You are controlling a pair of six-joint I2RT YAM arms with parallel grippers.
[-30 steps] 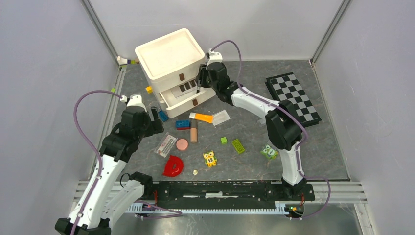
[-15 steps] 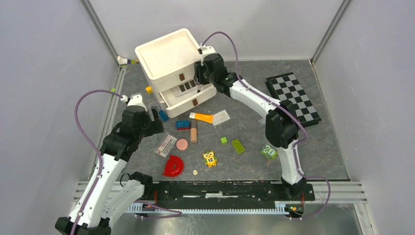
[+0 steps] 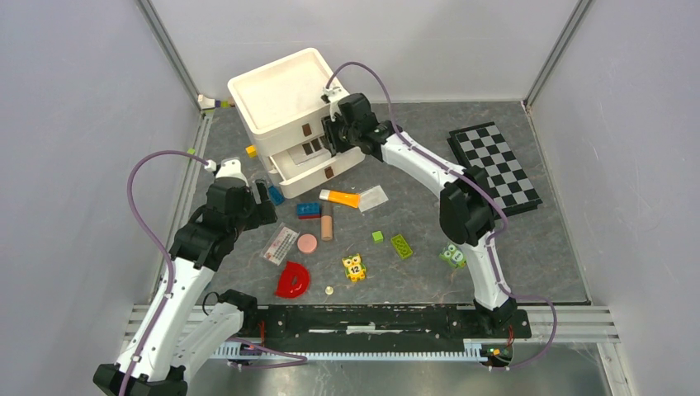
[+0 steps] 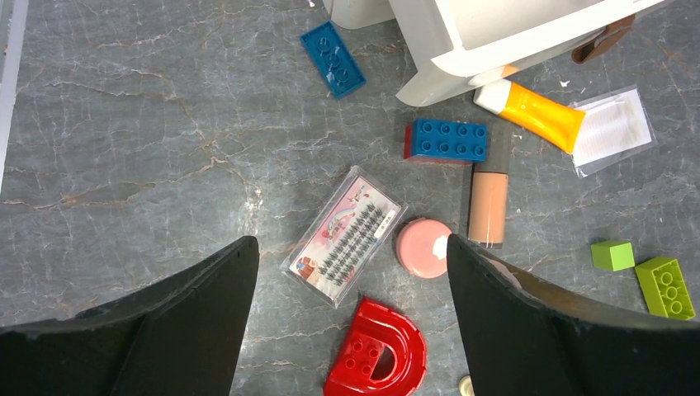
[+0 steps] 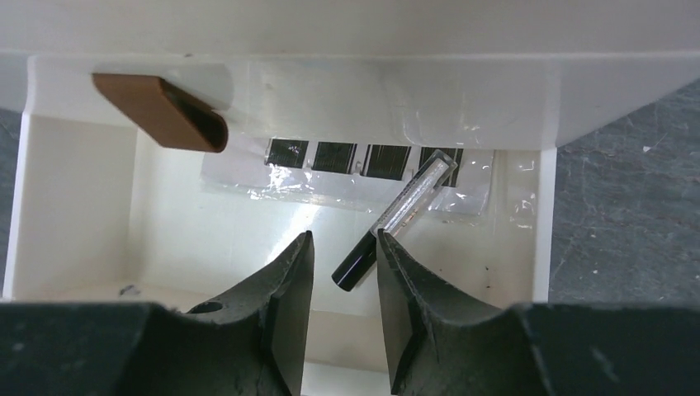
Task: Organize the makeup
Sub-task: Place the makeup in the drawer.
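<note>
Right wrist view: thin black pencil [image 5: 396,221] lies diagonal in drawer [image 5: 82,214], black end nearest narrowly parted, empty right gripper [image 5: 344,241].

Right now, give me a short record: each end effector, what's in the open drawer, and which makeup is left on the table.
Left end effector: open, above the table, holding nothing.
Right end effector: over the open drawer; pencil has its dark end between the fingers, grip unclear.
In drawer: pencil, clear packet of dark strips.
Makeup on table: orange tube, beige stick, pink disc, lash packet, small clear packet.
</note>
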